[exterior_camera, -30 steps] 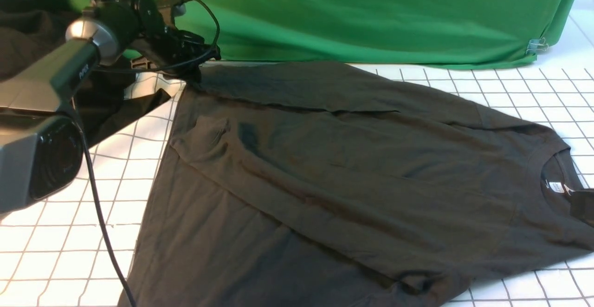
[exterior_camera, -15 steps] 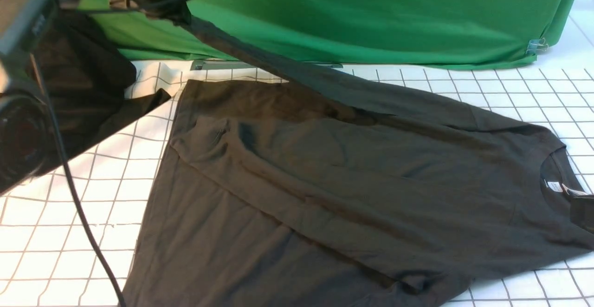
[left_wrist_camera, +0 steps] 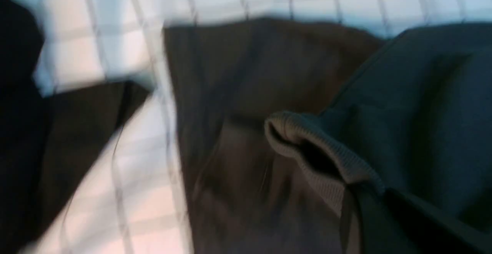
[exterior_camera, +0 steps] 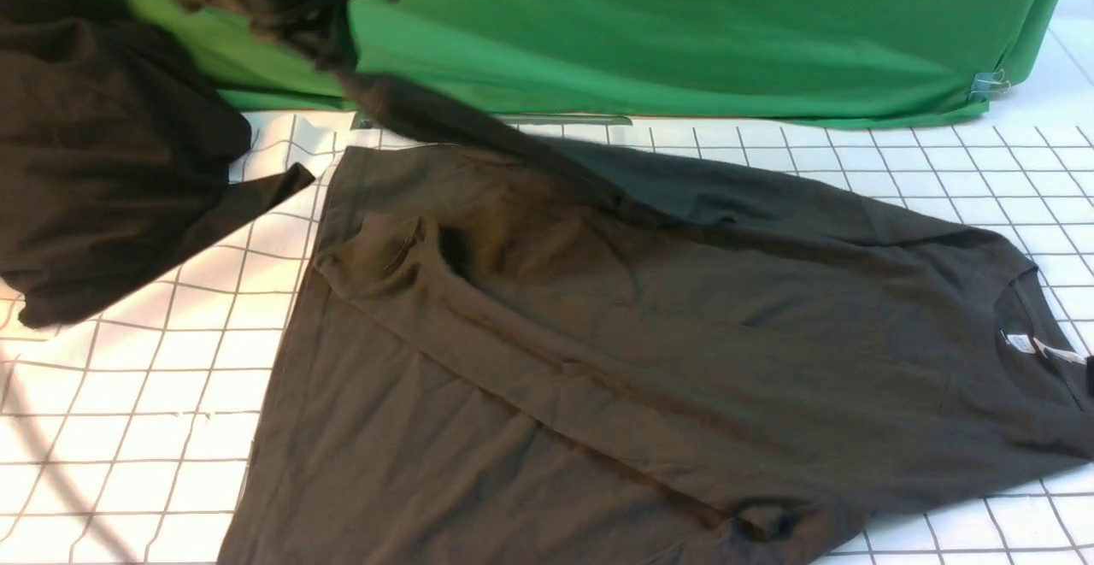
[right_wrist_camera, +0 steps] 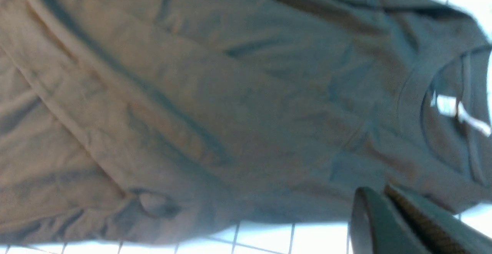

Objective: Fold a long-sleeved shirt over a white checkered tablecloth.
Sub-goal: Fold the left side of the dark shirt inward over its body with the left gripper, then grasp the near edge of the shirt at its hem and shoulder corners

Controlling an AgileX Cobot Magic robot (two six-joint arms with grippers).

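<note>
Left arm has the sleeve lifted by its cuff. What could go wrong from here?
1. The left gripper seems to hold only the cuff; it could slip free as the arm moves.
2. The lifted sleeve may drag the long-sleeved shirt out of flat.
3. The dark garment lies close; the sleeve could land on it.

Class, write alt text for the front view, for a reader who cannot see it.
A dark long-sleeved shirt lies spread across a white checkered tablecloth, its neck to the right. The left pincer, blurred at top left, holds one sleeve up off the cloth. A green fabric sheet hangs behind, and another dark garment lies at far left.
</note>
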